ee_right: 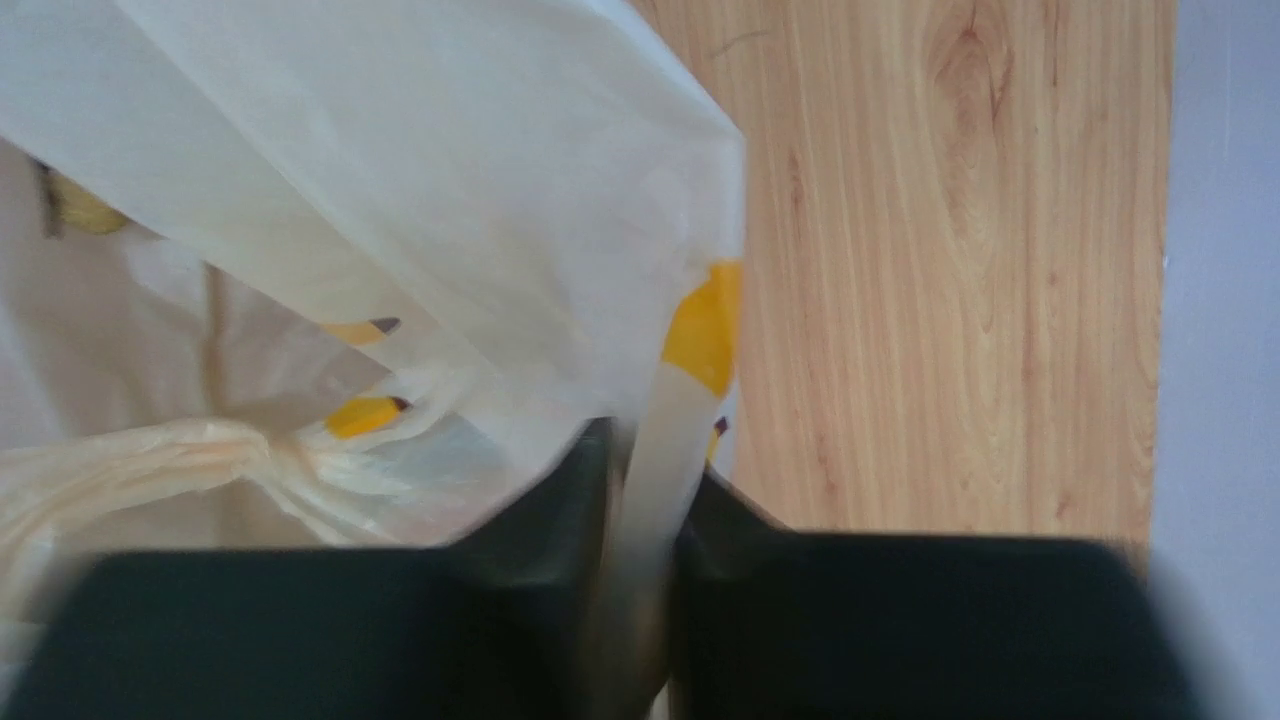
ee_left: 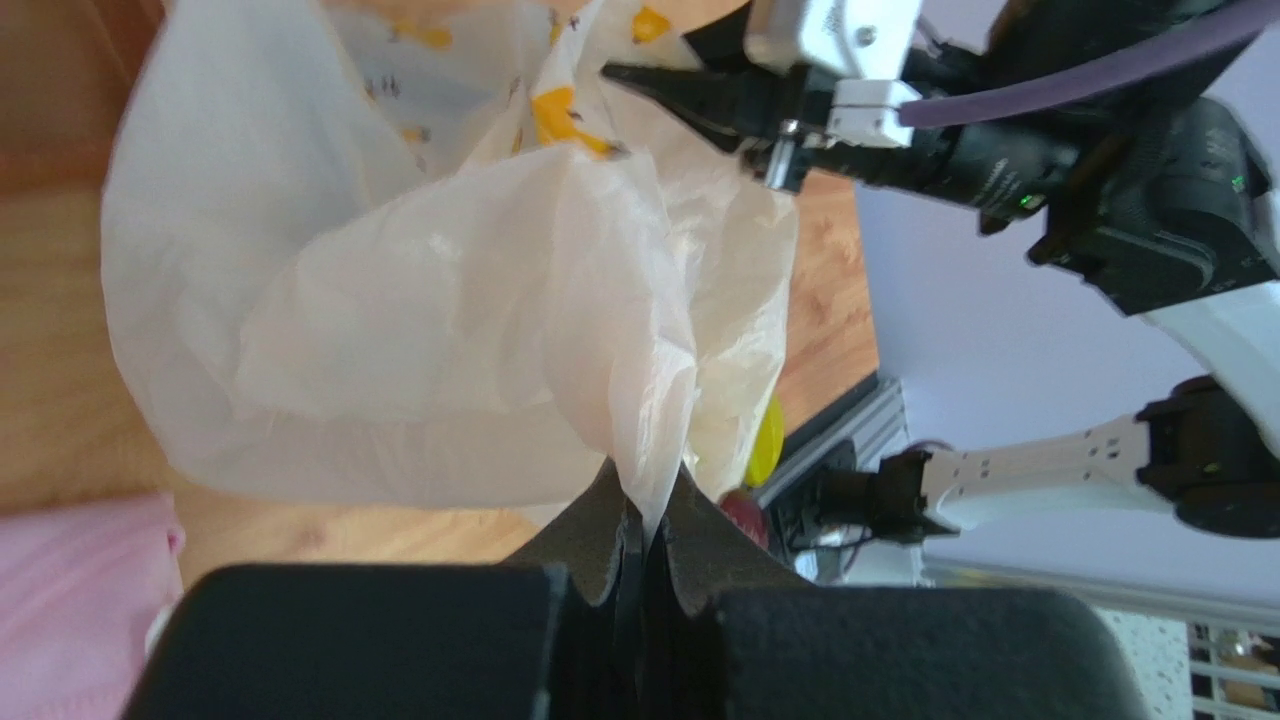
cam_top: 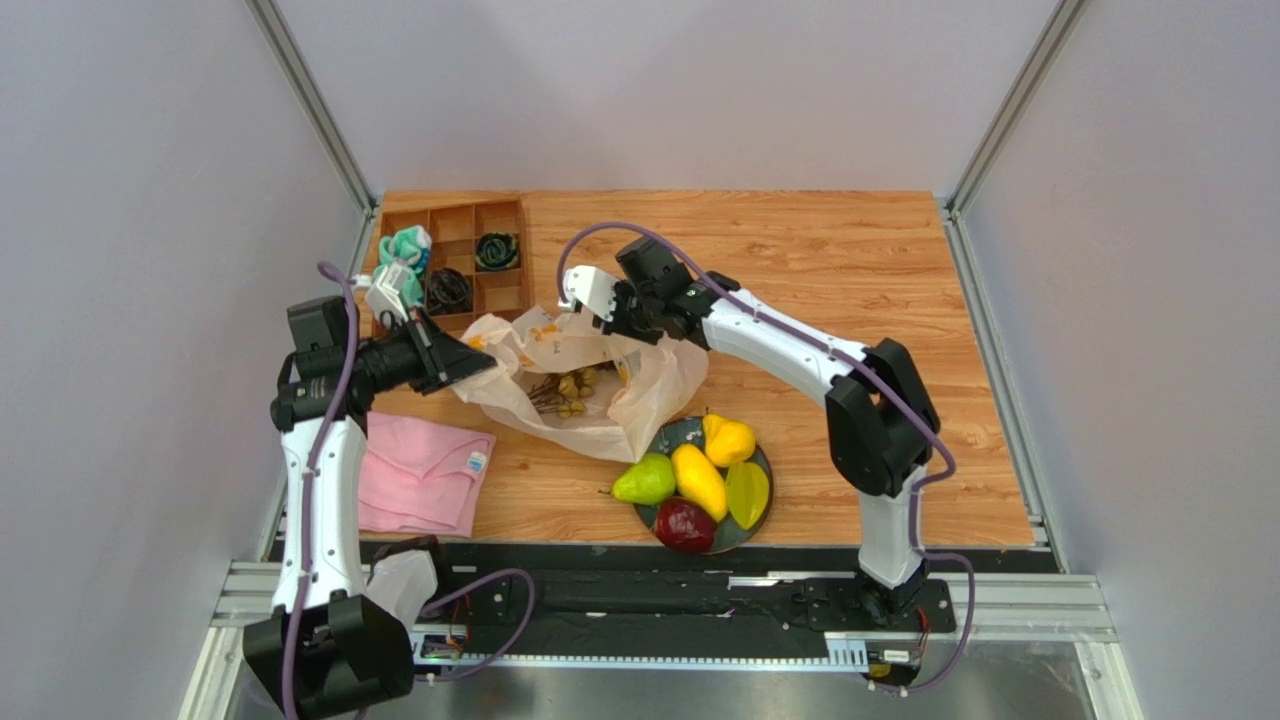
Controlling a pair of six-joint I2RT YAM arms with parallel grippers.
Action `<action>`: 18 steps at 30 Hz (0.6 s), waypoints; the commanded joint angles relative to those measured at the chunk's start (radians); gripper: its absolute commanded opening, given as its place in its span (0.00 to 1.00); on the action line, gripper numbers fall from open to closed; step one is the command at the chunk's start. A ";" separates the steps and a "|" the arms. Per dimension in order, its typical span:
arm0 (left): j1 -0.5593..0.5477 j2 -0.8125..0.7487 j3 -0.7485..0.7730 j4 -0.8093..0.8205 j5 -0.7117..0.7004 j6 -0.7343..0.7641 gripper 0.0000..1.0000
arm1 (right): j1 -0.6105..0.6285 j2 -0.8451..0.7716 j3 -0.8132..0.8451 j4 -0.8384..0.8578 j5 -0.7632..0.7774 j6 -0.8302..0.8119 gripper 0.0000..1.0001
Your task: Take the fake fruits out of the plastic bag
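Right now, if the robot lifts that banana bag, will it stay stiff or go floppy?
Probably floppy: the plastic bag is crumpled and sags in folds where the left pincer pinches it. Likely light too: the film looks thin and lets light through.

This place looks like a robot laboratory test cell. A wooden desk point(cam_top: 857, 255) stands inside plain pale grey panels point(cam_top: 135, 225), which are held by aluminium frame posts point(cam_top: 311, 102). A left arm point(cam_top: 334, 480) and a right arm point(cam_top: 766, 342) are bolted to a black metal rail point(cam_top: 676, 600) at the desk's near edge.
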 commanded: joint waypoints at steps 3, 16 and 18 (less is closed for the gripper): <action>-0.018 0.158 0.353 0.100 0.019 0.002 0.00 | -0.045 0.024 0.356 0.022 0.041 0.022 0.00; -0.032 -0.046 0.258 -0.045 0.224 0.048 0.00 | 0.068 -0.390 -0.202 0.056 -0.056 0.165 0.00; -0.033 -0.125 0.123 -0.105 0.203 0.062 0.00 | 0.087 -0.439 -0.295 0.004 -0.054 0.223 0.00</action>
